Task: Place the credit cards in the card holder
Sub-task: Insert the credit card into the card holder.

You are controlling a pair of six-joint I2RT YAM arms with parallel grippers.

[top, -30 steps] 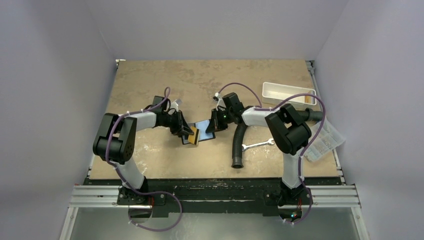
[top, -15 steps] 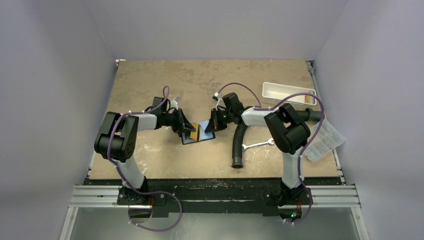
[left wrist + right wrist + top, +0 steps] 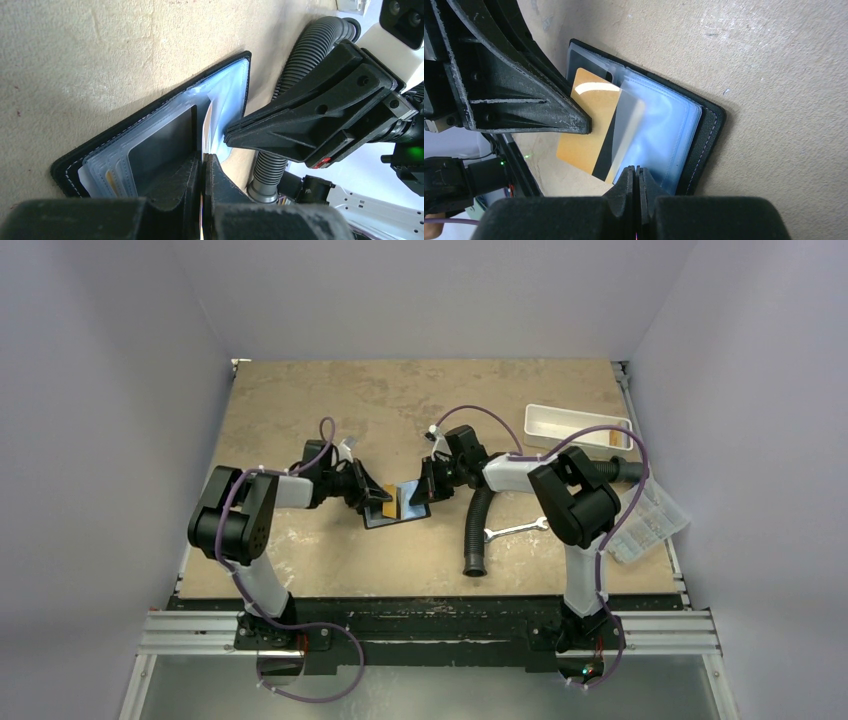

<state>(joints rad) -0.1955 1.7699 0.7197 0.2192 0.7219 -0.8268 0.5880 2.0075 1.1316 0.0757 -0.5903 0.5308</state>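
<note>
Inserting step under way: left fingers (image 3: 199, 164) clamping together on the yellowish-tan credit card (image 3: 586, 127), feeding its edge under a clear sleeve (image 3: 659, 125) of the card holder (image 3: 708, 131), lying open on the bench (image 3: 330, 400) between both arms. Right fingers (image 3: 631, 176) pressed together, tips bearing on the sleeve pages, probably pinning them. Next likely needing a straight push along the pocket, keeping the card flat. Lying close on the right: black hose (image 3: 478, 530), wrench (image 3: 515, 530); white tray (image 3: 575, 425) and clear box (image 3: 650, 520) further off. Crowding tight, both finger sets nearly meeting over the holder.
</note>
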